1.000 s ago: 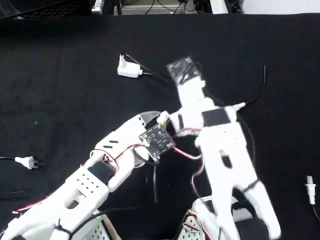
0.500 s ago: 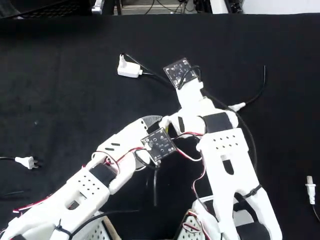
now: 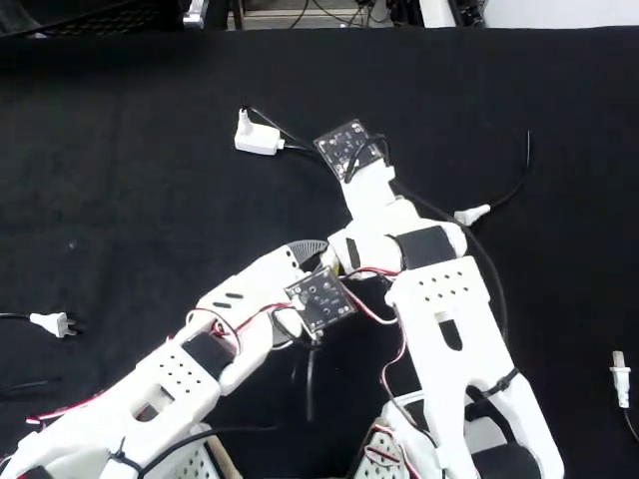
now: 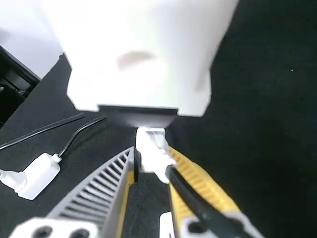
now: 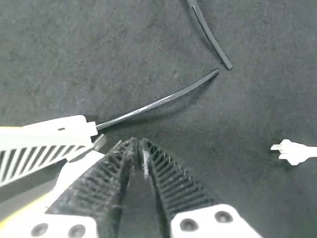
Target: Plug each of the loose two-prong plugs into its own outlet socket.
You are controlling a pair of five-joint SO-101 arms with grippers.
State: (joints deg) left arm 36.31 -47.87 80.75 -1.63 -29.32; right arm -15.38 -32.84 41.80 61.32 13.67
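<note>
My left gripper (image 4: 151, 154) is shut on a white two-prong plug (image 4: 150, 144), whose black cable (image 4: 190, 196) trails back along the yellow finger. In the high view it sits mid-table (image 3: 321, 242), right against the right arm's white wrist (image 3: 374, 205). A white outlet block (image 3: 258, 140) with a cable lies at the back left, also seen beside my left gripper (image 4: 30, 173). My right gripper (image 5: 137, 147) is shut with nothing in it, well above the black cloth. A small white plug (image 5: 292, 151) lies off to one side of it.
Loose plugs lie at the left edge (image 3: 50, 322), the right edge (image 3: 619, 377) and right of centre (image 3: 469, 213). Black cables (image 5: 163, 101) cross the cloth near my right gripper. A white piece (image 5: 54, 130) and a ribbed finger (image 5: 34, 158) crowd it closely.
The right arm's wrist has shifted slightly to the left. The left arm has drawn back a little toward the front, still holding the plug.
</note>
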